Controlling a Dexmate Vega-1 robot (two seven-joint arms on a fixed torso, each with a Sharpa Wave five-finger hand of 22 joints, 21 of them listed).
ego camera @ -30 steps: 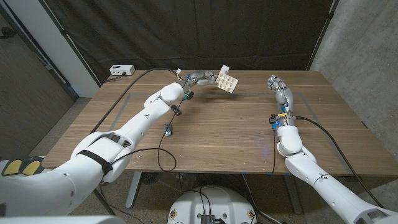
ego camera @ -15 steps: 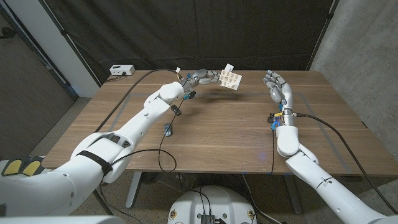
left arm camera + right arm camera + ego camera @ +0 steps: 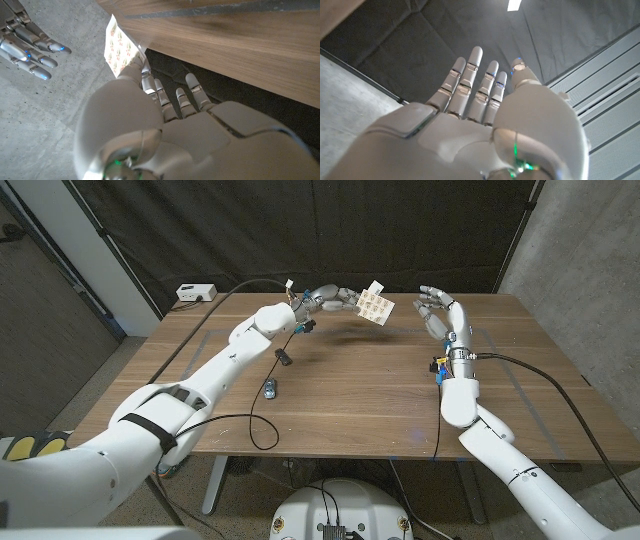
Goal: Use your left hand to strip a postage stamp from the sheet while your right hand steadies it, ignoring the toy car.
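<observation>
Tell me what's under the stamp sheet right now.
The stamp sheet is held in the air by the left hand. Beneath it lies bare table with a faint shadow. The hand's fingers hide part of the sheet's edge.

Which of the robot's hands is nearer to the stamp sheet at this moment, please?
Left. The left hand holds the stamp sheet up above the table's far edge; the right hand hovers open just beside it, not touching.

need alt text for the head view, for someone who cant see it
The robot's left hand holds a stamp sheet in the air above the far side of a wooden table, while its open right hand is raised close beside the sheet without touching it. A small toy car lies on the table nearer the robot.
</observation>
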